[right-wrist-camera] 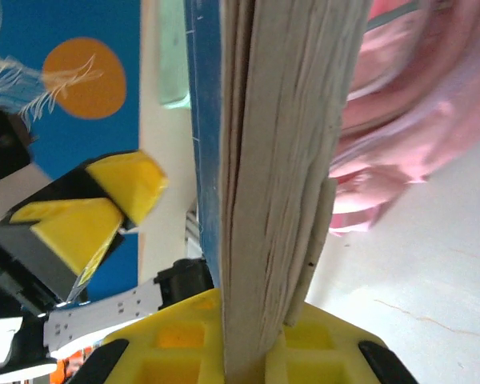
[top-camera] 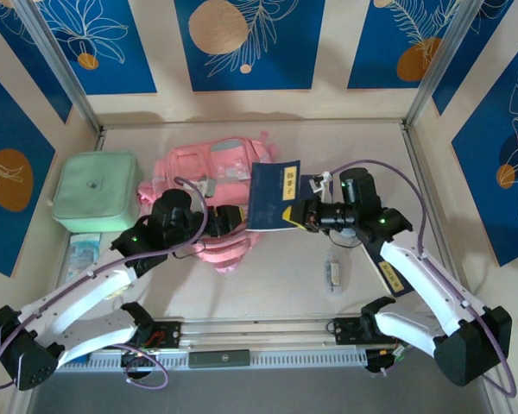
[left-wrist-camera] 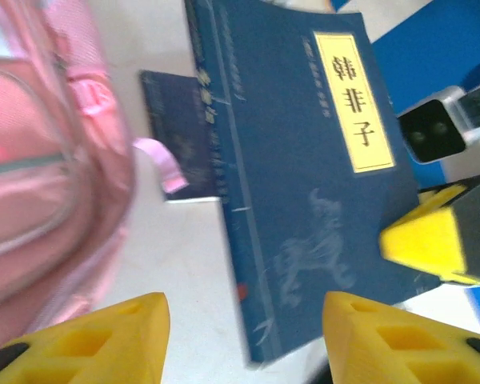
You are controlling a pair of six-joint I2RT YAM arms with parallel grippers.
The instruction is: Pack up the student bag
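Note:
The pink student bag [top-camera: 209,166] lies at the back middle of the table, also seen at the left in the left wrist view [left-wrist-camera: 40,160]. A blue book with a yellow title label [top-camera: 274,197] is held in the air, cover up, at the bag's right edge. My right gripper [top-camera: 306,212] is shut on its page edge [right-wrist-camera: 280,160], its yellow fingers [right-wrist-camera: 180,340] pressing both sides. My left gripper [top-camera: 236,221] hovers over the bag's near edge, just left of the book. It is open [left-wrist-camera: 244,336], and the book's lower corner [left-wrist-camera: 304,176] lies beyond its fingers, untouched.
A mint-green square case [top-camera: 96,191] stands at the left, with a small packet [top-camera: 84,251] in front of it. A small clear item [top-camera: 332,272] lies on the table near the right arm. A dark blue and yellow booklet [top-camera: 392,278] sits under that arm.

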